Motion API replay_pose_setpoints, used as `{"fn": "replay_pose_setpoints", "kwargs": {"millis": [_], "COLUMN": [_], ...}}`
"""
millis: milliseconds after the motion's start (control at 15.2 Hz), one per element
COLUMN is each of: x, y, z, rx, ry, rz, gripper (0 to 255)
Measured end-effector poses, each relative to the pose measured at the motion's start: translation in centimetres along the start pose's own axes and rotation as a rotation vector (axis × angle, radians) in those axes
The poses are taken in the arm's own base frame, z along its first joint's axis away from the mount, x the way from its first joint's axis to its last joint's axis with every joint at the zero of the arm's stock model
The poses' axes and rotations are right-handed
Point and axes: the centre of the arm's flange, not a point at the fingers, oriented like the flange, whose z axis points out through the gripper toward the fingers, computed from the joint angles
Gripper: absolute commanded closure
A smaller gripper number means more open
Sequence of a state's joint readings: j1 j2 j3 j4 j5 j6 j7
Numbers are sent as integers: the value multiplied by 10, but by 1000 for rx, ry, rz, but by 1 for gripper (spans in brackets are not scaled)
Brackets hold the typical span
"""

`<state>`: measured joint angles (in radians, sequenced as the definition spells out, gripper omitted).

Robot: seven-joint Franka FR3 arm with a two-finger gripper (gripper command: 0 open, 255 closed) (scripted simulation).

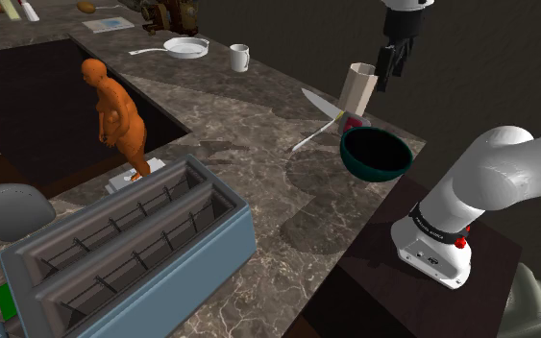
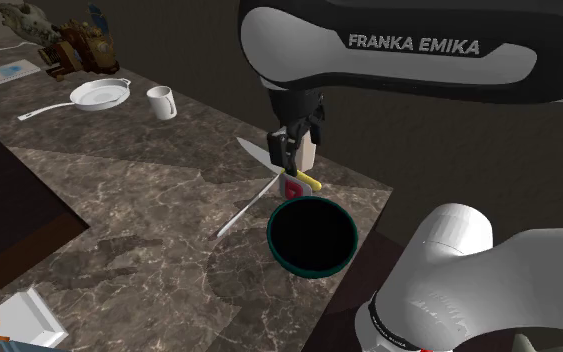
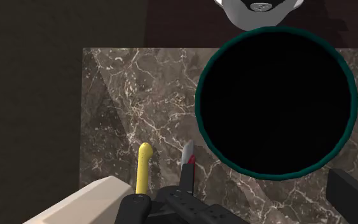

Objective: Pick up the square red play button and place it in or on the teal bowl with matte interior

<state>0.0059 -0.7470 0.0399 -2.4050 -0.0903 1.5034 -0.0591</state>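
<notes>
Brown marbled counter (image 1: 258, 182) runs under everything you see. You have one red button (image 2: 295, 187), lying on that counter just behind the rim of the one teal bowl (image 2: 312, 236), at the foot of a single beige box (image 1: 360, 86). Close by you can count one yellow-handled knife and one thin silver utensil (image 2: 244, 212). Farther off are one white mug (image 1: 240, 58), one white pan (image 1: 185, 46), one orange figure (image 1: 116, 110) and one toaster (image 1: 124, 259). Little of the button shows: the bowl's rim covers its lower part in the shoulder view, and the claw cuts across its top in the second exterior view, so you cannot make out its shape. Your claw (image 1: 391, 72) hangs above the button, apart from it, fingers spread and empty.
</notes>
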Motion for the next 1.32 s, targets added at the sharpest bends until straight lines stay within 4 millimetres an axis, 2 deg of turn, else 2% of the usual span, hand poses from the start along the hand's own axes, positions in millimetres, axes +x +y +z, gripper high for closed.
{"fn": "replay_pose_setpoints", "kwargs": {"millis": [132, 264, 1122, 1320], "x": [3, 19, 128, 130], "y": [3, 13, 79, 79], "z": [3, 18, 138, 155], "rx": [4, 18, 124, 128], "ry": [-1, -6, -32, -33], "rz": [1, 3, 19, 20], "gripper": [0, 0, 0, 0]}}
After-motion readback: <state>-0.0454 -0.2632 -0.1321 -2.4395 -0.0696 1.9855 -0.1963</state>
